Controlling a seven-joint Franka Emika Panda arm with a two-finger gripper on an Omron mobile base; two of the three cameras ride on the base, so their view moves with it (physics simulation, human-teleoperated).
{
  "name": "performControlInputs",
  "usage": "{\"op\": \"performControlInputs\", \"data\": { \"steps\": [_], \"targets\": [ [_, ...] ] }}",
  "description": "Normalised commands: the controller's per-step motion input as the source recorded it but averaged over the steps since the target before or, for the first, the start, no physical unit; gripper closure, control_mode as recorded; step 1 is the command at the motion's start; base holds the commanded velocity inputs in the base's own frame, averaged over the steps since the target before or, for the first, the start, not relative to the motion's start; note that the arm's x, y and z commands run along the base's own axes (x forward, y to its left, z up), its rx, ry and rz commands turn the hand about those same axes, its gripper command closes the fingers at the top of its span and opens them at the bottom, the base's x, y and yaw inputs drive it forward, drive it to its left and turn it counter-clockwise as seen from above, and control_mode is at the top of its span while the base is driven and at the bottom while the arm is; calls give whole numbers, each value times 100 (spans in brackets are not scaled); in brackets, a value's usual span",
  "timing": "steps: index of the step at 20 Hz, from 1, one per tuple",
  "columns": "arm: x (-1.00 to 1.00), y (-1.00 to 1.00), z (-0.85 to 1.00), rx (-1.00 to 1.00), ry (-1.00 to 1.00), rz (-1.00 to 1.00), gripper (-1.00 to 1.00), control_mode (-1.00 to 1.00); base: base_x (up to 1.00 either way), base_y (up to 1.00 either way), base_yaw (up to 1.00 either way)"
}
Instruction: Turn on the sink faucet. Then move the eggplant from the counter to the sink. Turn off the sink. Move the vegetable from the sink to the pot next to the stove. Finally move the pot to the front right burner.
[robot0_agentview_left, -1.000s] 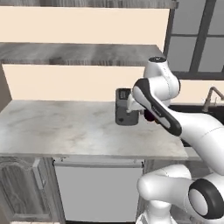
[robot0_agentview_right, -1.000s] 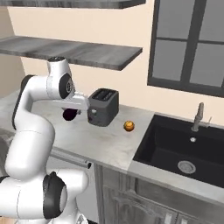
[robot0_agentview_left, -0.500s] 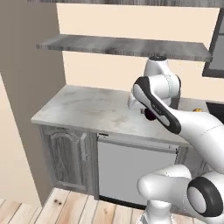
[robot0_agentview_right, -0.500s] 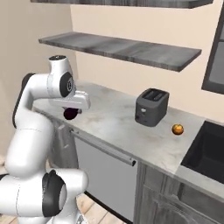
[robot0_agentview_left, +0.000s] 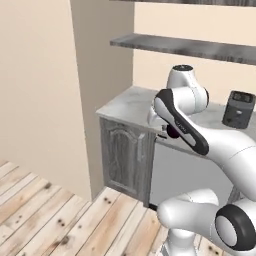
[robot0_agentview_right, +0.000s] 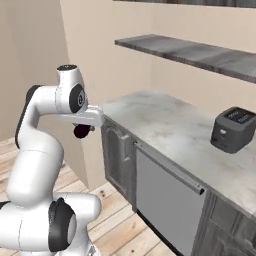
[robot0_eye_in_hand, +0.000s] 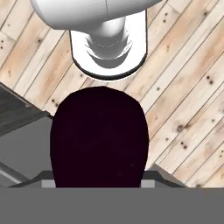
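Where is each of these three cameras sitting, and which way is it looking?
Left base view: behind the arm's left, facing the counter end and toaster; the arm crosses, eggplant beneath its hand.
Right base view: behind the arm's right, facing the same counter and toaster; the arm rises at left.
Hand view: on the hand, looking down past the held eggplant at the wood floor.
Both base views share counter, toaster, eggplant.

Arm folded; pincer (robot0_agentview_right: 82, 131) pointing down, apparently clamping something dark.
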Motion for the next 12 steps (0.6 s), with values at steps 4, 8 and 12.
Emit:
{"op": "performControlInputs", "data": {
  "steps": [4, 8, 12],
  "targets": [
    [0, 0, 0, 0, 0, 0, 100, 100, -28, 56, 50],
    [0, 0, 0, 0, 0, 0, 100, 100, -20, 53, 52],
    [0, 0, 0, 0, 0, 0, 100, 100, -17, 53, 52]
  ]
}}
